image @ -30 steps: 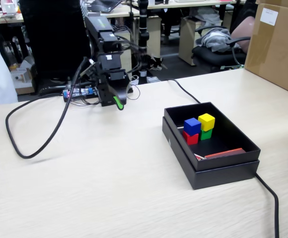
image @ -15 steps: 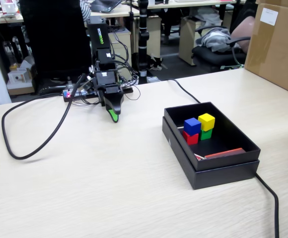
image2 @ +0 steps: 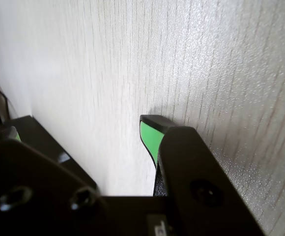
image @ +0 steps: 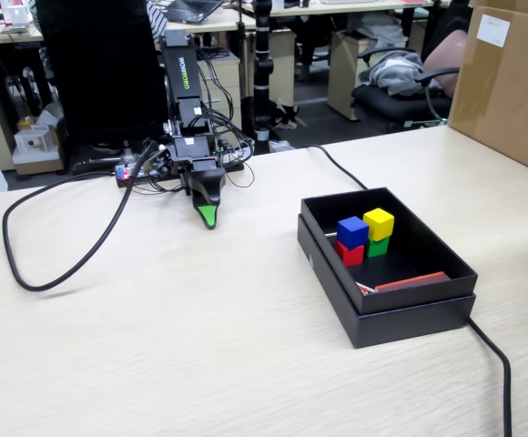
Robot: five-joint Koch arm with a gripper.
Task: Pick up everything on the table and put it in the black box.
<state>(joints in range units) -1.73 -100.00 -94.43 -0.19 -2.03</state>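
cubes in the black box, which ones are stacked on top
The blue cube and yellow cube sit on top; the red cube and green cube lie beneath them.

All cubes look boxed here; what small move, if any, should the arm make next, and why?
Probably none beyond resting: the blue cube, yellow cube, red cube and green cube all sit in the black box, and the gripper holds nothing.

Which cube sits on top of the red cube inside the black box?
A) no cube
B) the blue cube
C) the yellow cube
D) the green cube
B: in the fixed view, the blue cube rests on the red cube in the black box, while the yellow cube rests on the green cube.
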